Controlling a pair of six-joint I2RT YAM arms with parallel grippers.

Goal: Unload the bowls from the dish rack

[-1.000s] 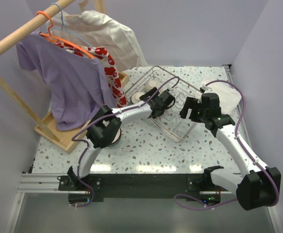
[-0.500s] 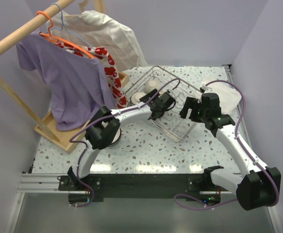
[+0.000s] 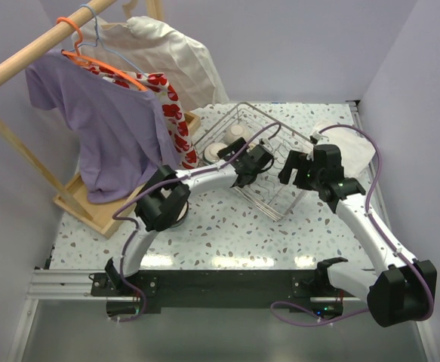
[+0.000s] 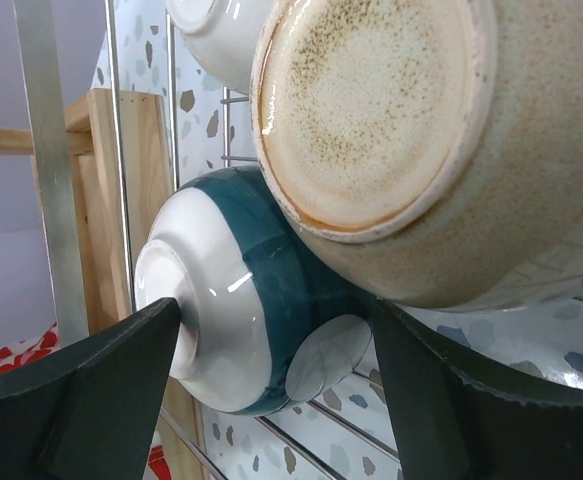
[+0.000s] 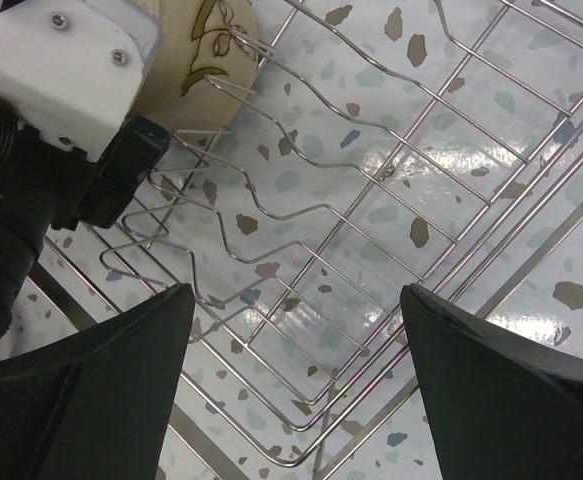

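Note:
The silver wire dish rack stands at the table's middle back. My left gripper reaches into it. In the left wrist view it is open, with one finger on each side of the teal-banded bowl, which lies on its side; the left fingertip is at the bowl's foot. A beige speckled bowl leans above it, and a white bowl lies beyond. My right gripper is open and empty over the rack's wire floor. A cream bowl with a leaf drawing shows beside the left wrist.
A wooden clothes rail with hanging shirts stands at the back left, its wooden base next to the rack. One bowl sits on the table under the left arm. A white cloth lies at the back right.
My left gripper has shifted only slightly in the rack. The right arm has hardly moved.

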